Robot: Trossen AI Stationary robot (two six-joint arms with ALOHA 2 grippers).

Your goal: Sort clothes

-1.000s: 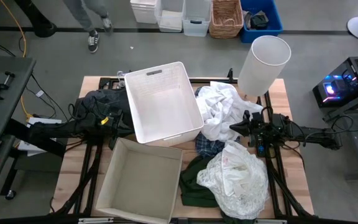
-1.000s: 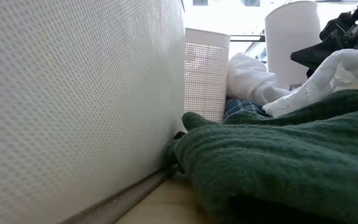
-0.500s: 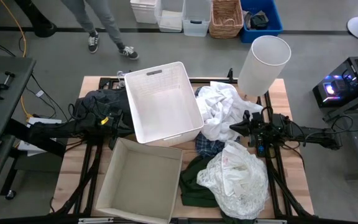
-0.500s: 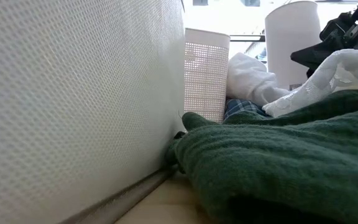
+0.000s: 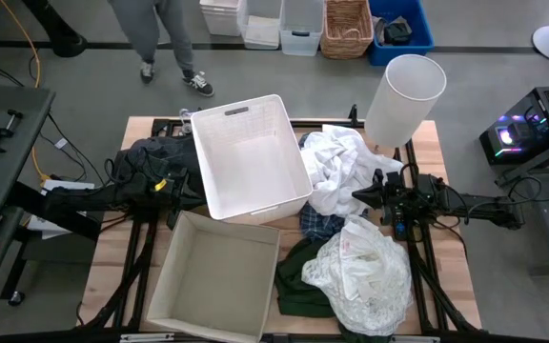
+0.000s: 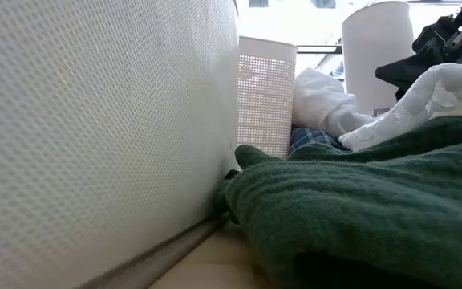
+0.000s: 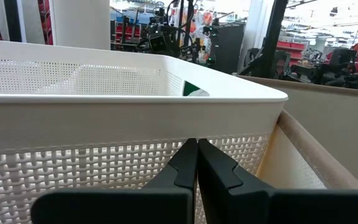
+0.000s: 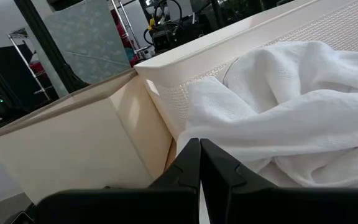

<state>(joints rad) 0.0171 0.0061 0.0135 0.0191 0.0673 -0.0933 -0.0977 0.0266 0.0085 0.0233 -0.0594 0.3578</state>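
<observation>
High view: the right gripper [image 5: 358,196], fingers closed on nothing, points at the white garment [image 5: 336,167] heaped just beside the white basket [image 5: 251,157]; the left gripper [image 5: 175,193], also closed empty, lies beyond that basket.

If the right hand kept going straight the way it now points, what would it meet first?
The right hand, fingers shut, points toward the white garment heaped beside the white slotted basket. It would most likely meet that fabric first; the basket wall lies behind it. How far the fabric is from the fingertips is unclear.
</observation>
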